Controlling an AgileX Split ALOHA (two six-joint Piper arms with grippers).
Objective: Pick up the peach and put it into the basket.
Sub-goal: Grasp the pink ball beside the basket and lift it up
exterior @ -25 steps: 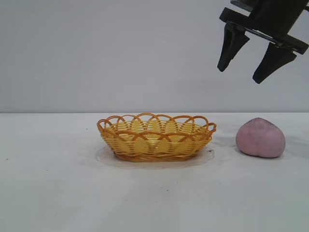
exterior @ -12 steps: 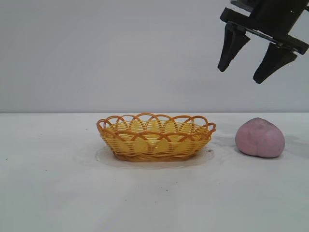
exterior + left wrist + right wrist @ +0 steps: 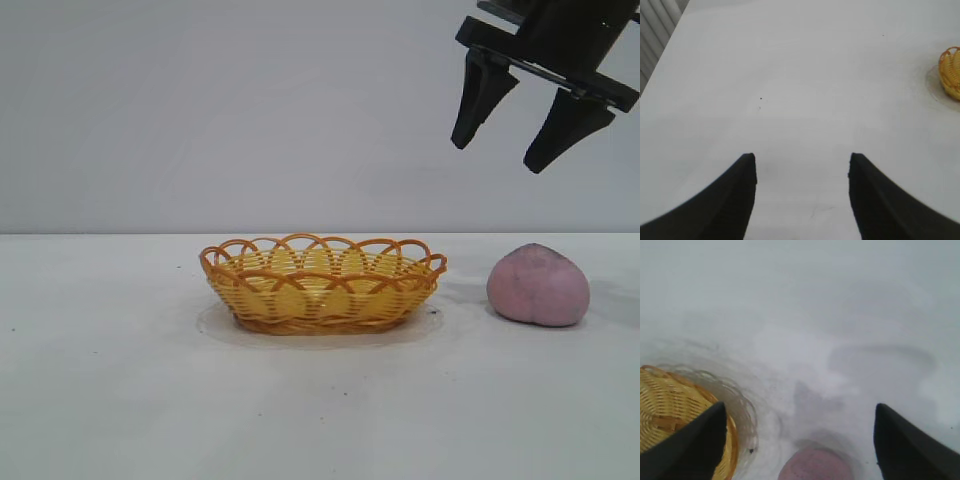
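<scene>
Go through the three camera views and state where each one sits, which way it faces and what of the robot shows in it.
Exterior view: level at table height, facing the basket and the peach; the right tool hangs open above the peach.
Left wrist view: on the left arm, looking down at bare table; the left tool is open, with the basket's edge at the frame border.
Right wrist view: on the right arm, looking down between the open right tool's fingers at peach and basket.
Shared: all three views show the basket; the peach appears in the exterior and right wrist views.
</scene>
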